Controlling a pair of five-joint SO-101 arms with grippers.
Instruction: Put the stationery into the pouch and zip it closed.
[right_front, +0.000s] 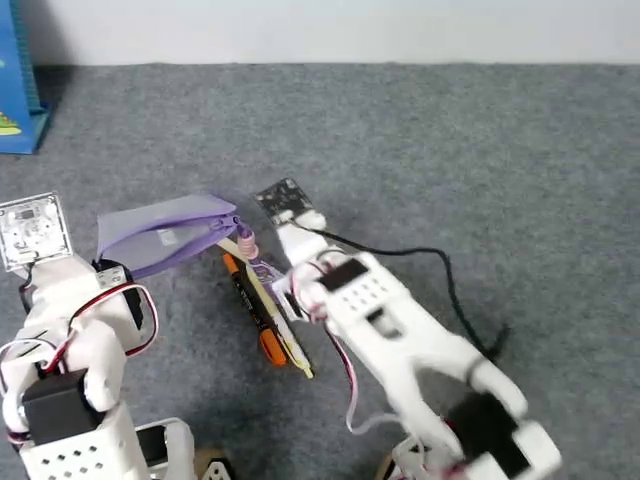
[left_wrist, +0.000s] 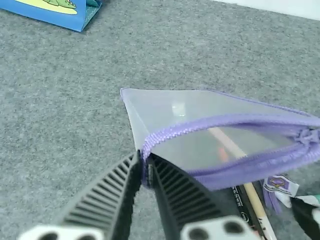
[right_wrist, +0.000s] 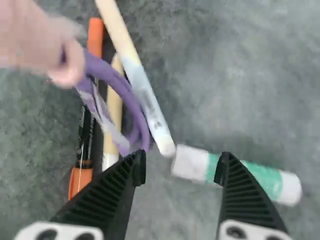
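1. The left gripper (left_wrist: 145, 167) has its ribbed black jaws pressed together, clamped on the end of the purple zip tape at one corner of the translucent purple zip pouch (left_wrist: 200, 130).
2. The pouch lies in the left half of the grey carpeted surface (right_front: 450, 150), about midway between its near and far edges. The pinched corner points towards the near left corner.
3. The zip is undone. Its two purple tapes stand apart, so the mouth gapes along the side that faces the stationery.
4. The right gripper (right_wrist: 182, 157) hangs just above the surface near its middle, jaws spread wide and holding nothing.
5. A white-and-green glue stick (right_wrist: 240, 175) lies flat on the surface just past the right gripper's fingertips. Its white end is in line with the gap and its green body is beyond one finger; I cannot tell whether it touches that finger.
6. A pale wooden pencil (right_front: 293, 350) and an orange-and-black marker (right_front: 255, 310) lie side by side, touching. They run from the pouch mouth towards the near edge.
7. The pencil's far end shows through the pouch's clear wall. Whether it is inside I cannot tell.
8. A purple loop (right_wrist: 122, 100) lies across the pencil and marker just beyond the right gripper's other finger.
9. A blue box (right_front: 15, 100) stands at the far left corner, and a black cable (right_front: 452, 290) trails over the right half.
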